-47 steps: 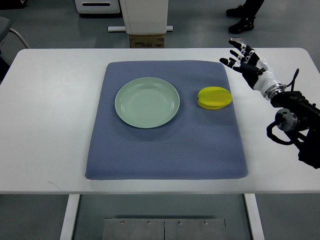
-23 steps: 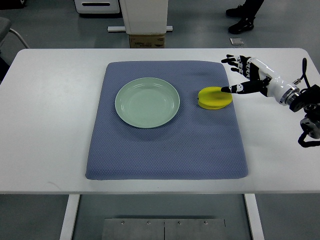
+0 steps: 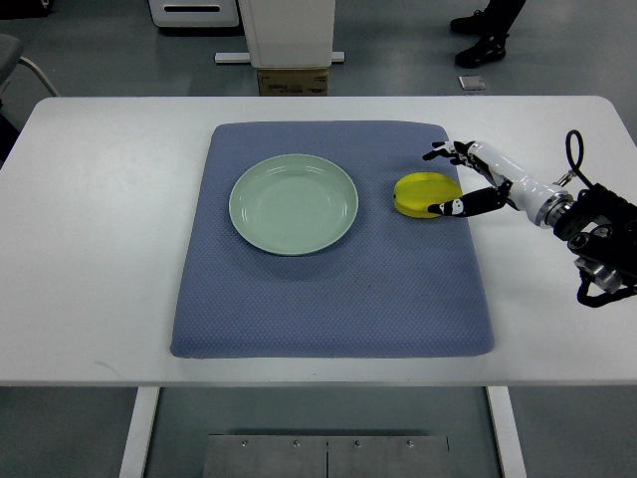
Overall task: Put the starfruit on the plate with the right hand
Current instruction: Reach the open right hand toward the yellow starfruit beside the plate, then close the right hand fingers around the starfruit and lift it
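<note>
— Top view first: where's the starfruit (image 3: 426, 194) lying?

— On the blue mat (image 3: 328, 299), toward its right side and a bit to the far end, just right of the green plate (image 3: 293, 203) but not touching it. The plate has nothing on it, and the mat lies on the white table (image 3: 100, 249).

— How do you reckon it will handle?

— Light, I'd say, with a waxy, smooth skin that could slip. It's ridged, and those ridges would bruise under a hard pinch. Best to span its broad body from the right, fingers on the far flank and thumb on the near flank, with a gentle squeeze rather than a clamp.

— And the robot hand?

— The right robot hand (image 3: 460, 179) reaches in from the right edge, forearm low over the table, palm facing left toward the fruit. It's spread wide: upper fingers (image 3: 440, 151) sit beyond the fruit's far-right edge, while one dark digit stretches along its near side and seems to touch or nearly touch the skin. Nothing is gripped yet.

— Anything of the left arm?

— None of it shows. Only someone's shoes (image 3: 486, 40) on the floor beyond the table.
</note>
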Robot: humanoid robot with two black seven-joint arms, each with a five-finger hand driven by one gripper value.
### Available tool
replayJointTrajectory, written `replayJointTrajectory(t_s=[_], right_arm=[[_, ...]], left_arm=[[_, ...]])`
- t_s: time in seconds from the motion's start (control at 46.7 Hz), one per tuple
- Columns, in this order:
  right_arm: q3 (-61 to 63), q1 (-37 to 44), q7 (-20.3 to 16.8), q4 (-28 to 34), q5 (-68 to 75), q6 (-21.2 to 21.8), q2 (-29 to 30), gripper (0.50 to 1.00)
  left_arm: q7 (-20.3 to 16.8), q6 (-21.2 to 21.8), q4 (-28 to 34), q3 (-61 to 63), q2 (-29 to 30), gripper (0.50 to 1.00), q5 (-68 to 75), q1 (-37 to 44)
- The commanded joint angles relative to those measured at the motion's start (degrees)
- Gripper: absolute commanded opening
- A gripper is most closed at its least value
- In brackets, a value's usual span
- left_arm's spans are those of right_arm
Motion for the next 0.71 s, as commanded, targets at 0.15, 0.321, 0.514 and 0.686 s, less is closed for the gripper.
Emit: replayJointTrajectory(t_s=[0.15,0.321,0.514,0.686], right_arm=[[-1.6,-0.1,-0.1,0.0,0.0,0.1,0.2,0.916],[-3.2,-0.1,-0.1,-0.9,0.0,0.0,1.8,0.914],[-3.2,0.0,-0.2,-2.5,0.0,-0.1,3.0,0.899],[-3.3,-0.2,-0.2,-4.3,0.0,-0.1,4.2,0.82]], left_arm=[[0.0,0.0,0.0,0.0,0.0,1.0,0.0,0.0],[0.0,0.0,-0.1,0.0,0.0,1.0,0.0,0.0],[0.0,0.0,-0.1,0.0,0.0,1.0,0.0,0.0],[0.0,0.0,-0.1,0.1,0.0,1.0,0.0,0.0]])
